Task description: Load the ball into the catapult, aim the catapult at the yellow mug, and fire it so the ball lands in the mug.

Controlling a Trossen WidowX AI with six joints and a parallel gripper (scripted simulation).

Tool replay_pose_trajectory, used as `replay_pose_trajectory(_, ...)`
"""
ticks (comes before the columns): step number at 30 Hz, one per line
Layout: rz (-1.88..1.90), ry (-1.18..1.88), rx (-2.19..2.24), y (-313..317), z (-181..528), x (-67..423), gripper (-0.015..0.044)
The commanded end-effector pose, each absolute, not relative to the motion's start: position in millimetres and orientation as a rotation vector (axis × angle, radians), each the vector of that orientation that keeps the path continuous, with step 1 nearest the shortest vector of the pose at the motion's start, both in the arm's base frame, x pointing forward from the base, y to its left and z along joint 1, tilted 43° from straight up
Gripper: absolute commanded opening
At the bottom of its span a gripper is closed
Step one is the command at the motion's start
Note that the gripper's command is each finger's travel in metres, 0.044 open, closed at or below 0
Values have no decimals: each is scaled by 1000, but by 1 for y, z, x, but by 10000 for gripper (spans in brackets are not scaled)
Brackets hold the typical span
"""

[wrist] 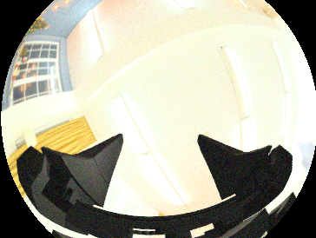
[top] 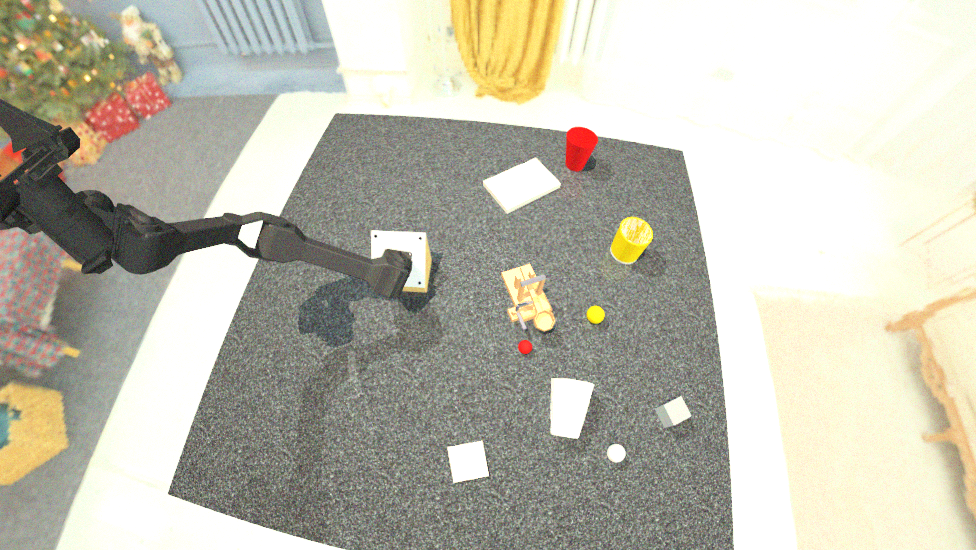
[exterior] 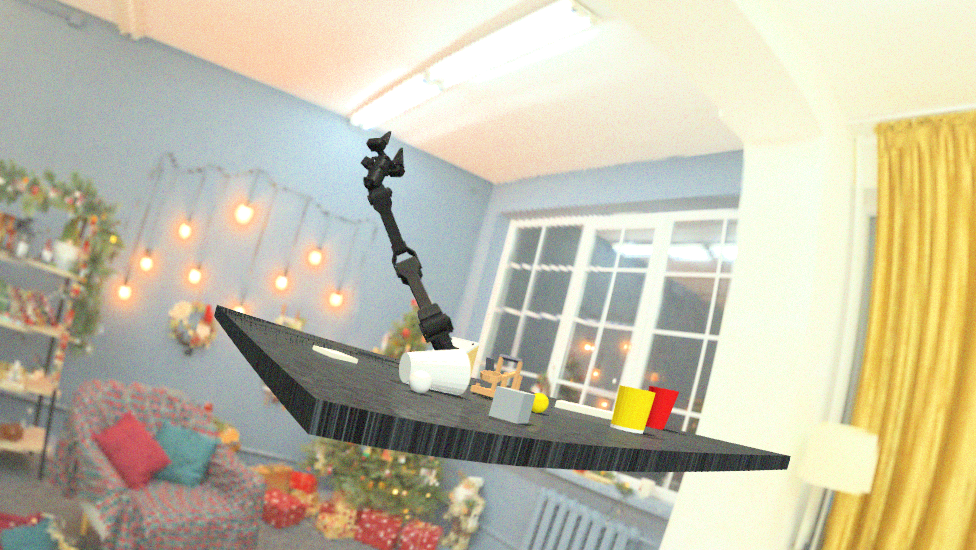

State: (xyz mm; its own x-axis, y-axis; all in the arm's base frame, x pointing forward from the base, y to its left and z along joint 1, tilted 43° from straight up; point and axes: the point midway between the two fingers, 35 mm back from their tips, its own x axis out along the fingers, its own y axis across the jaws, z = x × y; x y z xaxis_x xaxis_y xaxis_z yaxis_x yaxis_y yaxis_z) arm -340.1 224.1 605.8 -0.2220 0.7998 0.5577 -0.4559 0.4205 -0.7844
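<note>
The wooden catapult (top: 513, 278) (exterior: 504, 377) stands on the dark table mid-scene; its round cup (top: 544, 321) looks empty. The yellow mug (top: 629, 242) (exterior: 631, 408) stands upright to its right and farther back. A red ball (top: 525, 347) lies just in front of the catapult; I cannot make it out in the exterior view. A yellow ball (top: 595, 314) (exterior: 540, 403) lies to the catapult's right, and a white ball (top: 616, 452) (exterior: 420, 381) lies near the front right. My gripper (exterior: 395, 142) (wrist: 161, 138) is open and empty, raised high above the table, pointing upward, far from all of them.
A red cup (top: 580, 148) (exterior: 662, 407) stands at the back. A white cup (top: 570, 408) (exterior: 443, 372) lies on its side near the white ball. A grey block (top: 676, 411) (exterior: 510, 405) and two flat white slabs (top: 521, 185) (top: 468, 461) also lie on the table.
</note>
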Motion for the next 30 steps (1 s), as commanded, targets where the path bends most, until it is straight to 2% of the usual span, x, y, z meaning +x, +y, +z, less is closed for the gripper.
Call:
replay_pose_trajectory(1,1154,-1361,-254,203,632,-316,440)
replay_pose_trajectory(15,1006,-1317,-9,139,696,-224,440)
replay_pose_trajectory(30,798,-1213,148,91,733,-114,440)
